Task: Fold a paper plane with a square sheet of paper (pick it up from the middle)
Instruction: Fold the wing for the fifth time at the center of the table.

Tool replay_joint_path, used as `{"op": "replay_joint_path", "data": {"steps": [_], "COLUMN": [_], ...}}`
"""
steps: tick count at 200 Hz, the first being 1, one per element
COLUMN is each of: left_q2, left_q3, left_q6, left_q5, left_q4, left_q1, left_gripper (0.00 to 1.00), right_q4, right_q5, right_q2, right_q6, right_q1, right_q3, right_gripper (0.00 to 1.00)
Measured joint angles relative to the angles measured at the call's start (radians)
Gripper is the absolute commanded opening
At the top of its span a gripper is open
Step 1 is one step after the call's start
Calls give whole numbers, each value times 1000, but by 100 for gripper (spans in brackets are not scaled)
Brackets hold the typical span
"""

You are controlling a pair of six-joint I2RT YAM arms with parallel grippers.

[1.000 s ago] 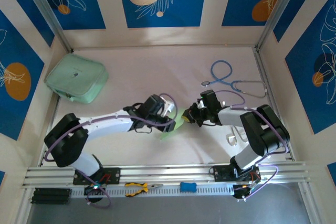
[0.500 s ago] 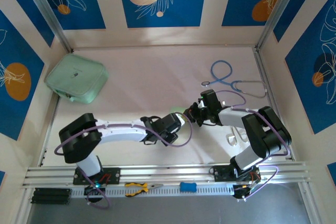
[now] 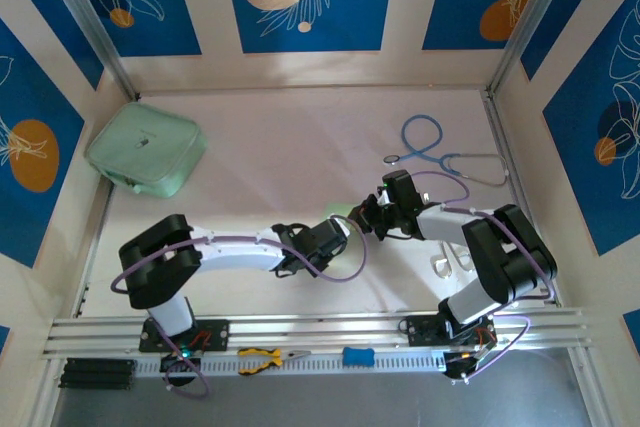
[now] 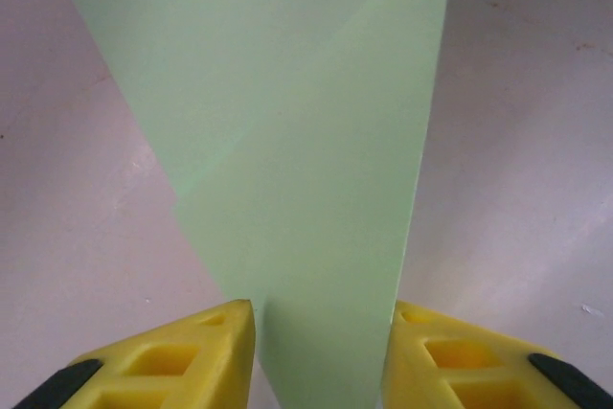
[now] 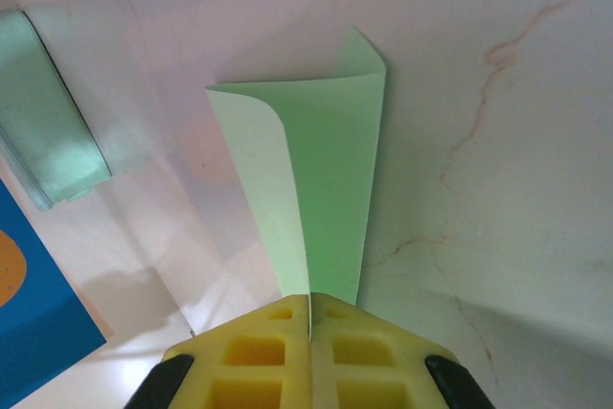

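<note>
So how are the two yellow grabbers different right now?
On the left gripper the fingers stand apart; on the right gripper they are pressed together. The right gripper pinches the square sheet of paper; the left gripper has it lying between its open fingers. Both have yellow fingers and face that same paper.

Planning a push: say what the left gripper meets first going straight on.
The square sheet of paper: it runs ahead between the open fingers of the left gripper. Beyond, probably the right gripper pinching it; depth unclear.
</note>
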Motion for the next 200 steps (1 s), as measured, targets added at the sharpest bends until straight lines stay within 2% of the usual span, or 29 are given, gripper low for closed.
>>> {"op": "replay_joint_path", "data": {"steps": [88,133,200], "left_q2": [10,10,11], "left_q3": [0,1,5], "left_q6": [11,13,7], "left_q5": [-12,-15,-15], "left_q4": [0,0,5], "left_q1": [-6,-6,-6], "left_gripper": [17,17,25], "right_q4": [0,0,0], "right_q5": [0,0,7], "right_q2": [0,0,0], "right_q6": [0,0,0], "right_q1": [0,0,0], "right_q3": [0,0,0], "right_gripper": [2,2,2]}}
